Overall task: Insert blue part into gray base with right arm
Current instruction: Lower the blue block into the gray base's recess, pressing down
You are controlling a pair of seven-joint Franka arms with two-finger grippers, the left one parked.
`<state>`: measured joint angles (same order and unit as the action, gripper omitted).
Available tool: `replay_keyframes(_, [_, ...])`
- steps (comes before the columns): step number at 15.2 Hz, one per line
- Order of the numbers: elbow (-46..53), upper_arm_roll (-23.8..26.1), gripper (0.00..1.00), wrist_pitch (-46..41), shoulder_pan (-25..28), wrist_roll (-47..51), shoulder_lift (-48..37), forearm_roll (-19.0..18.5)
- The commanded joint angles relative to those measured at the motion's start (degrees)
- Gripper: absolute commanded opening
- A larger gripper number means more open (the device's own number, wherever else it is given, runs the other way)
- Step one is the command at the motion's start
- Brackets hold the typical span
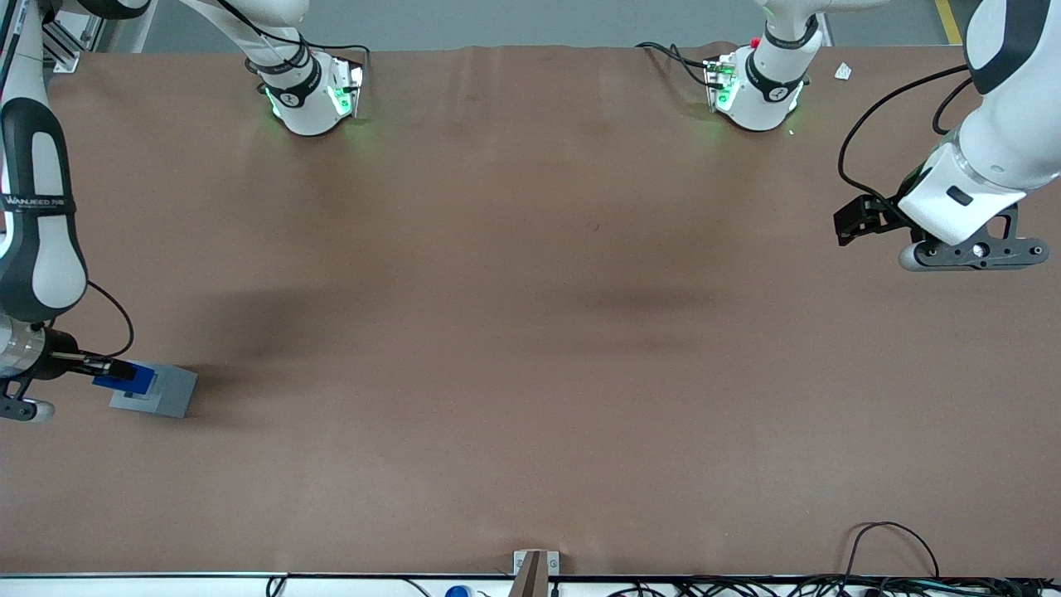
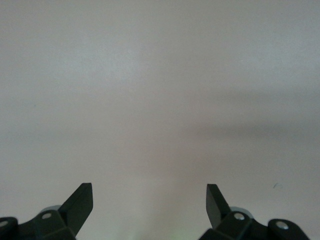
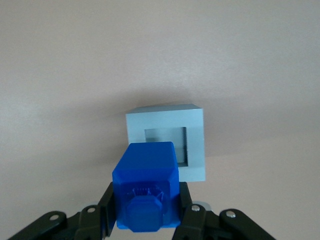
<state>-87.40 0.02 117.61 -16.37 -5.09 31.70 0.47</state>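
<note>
My right arm's gripper (image 1: pixel 116 371) is shut on the blue part (image 1: pixel 126 378) and holds it well above the gray base (image 1: pixel 166 393) at the working arm's end of the table. In the right wrist view the blue part (image 3: pixel 146 186) sits between the black fingers (image 3: pixel 107 202), stub toward the camera, its leading edge over the rim of the gray base (image 3: pixel 195 137). The base's square recess (image 3: pixel 167 142) is open and partly covered by the blue part.
The brown table mat (image 1: pixel 530 332) spreads around the base. Two arm bases (image 1: pixel 311 91) stand along the edge farthest from the front camera. A small bracket (image 1: pixel 535 568) and cables (image 1: pixel 895 547) lie at the nearest edge.
</note>
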Motion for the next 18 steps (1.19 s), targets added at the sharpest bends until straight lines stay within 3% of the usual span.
replay_keyframes(1, [0.38, 0.77, 0.01, -0.89, -0.94, -0.62, -0.24, 0.68])
replay_keyframes(18, [0.3, 0.68, 0.01, -0.36, -1.38, -4.23, 2.84, -0.55])
